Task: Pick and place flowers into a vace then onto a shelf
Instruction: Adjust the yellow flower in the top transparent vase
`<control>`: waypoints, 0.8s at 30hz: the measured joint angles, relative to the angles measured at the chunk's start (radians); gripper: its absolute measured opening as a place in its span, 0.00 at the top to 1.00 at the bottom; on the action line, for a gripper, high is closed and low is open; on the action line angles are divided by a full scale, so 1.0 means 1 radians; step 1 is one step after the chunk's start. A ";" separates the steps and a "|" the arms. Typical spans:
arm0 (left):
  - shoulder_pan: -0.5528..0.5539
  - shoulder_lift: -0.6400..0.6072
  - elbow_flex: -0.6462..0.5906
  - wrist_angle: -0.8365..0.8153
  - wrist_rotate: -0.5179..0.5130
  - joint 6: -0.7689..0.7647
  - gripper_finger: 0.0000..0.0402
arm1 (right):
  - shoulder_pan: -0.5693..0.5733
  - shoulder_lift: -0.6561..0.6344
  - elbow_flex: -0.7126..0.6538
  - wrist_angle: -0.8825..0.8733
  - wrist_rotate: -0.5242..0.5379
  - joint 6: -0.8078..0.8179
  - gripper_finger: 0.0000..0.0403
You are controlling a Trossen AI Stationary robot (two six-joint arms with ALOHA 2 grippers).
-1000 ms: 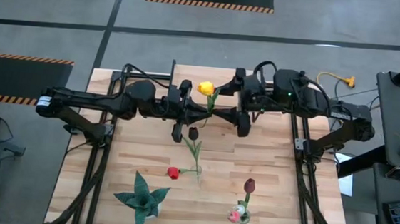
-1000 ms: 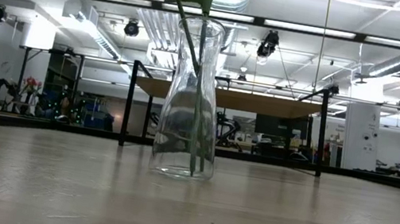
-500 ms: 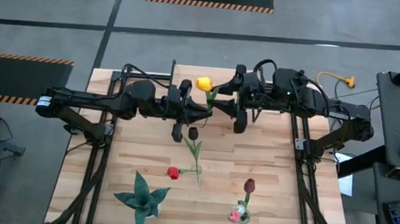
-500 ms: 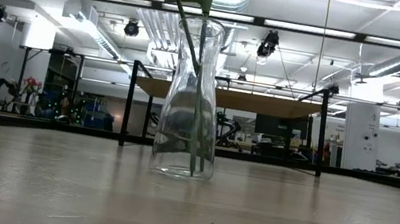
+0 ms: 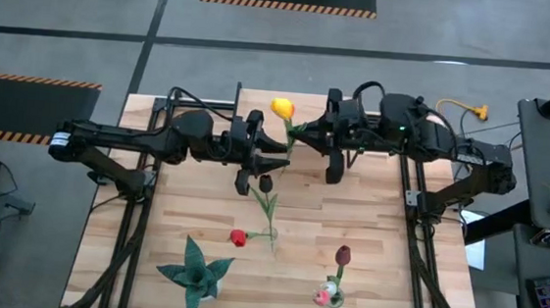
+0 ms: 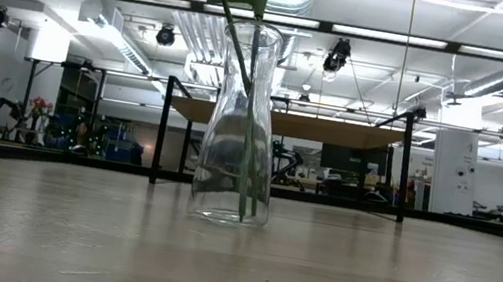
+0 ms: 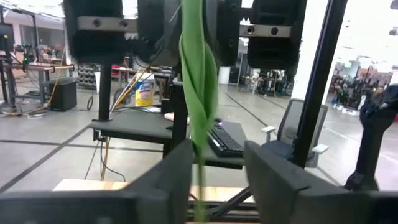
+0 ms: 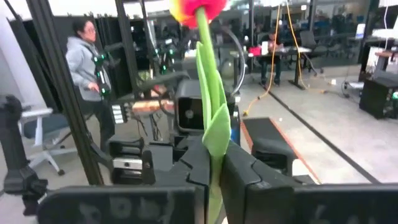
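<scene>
Yellow tulip (image 5: 282, 108) at table's twelve o'clock, stem pinched in right gripper (image 8: 211, 163); likely mid-handover, since left gripper (image 7: 211, 171) waits spread around the stem. Vase (image 6: 242, 124) holds two stems, off shelf (image 6: 285, 123).

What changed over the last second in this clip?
The right end effector closed on the yellow tulip's stem. The left end effector began opening around the stem. Vase and loose flowers unchanged.
</scene>
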 joint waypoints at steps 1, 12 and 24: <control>0.000 -0.004 0.000 0.000 0.000 -0.012 0.65 | 0.000 -0.010 0.000 0.001 0.000 0.000 0.97; 0.000 -0.156 0.000 -0.084 -0.001 -0.010 0.42 | 0.044 -0.085 0.000 -0.089 -0.034 -0.058 0.97; 0.000 -0.321 0.000 -0.366 -0.033 -0.010 0.42 | 0.186 -0.007 -0.032 -0.017 -0.118 -0.103 0.97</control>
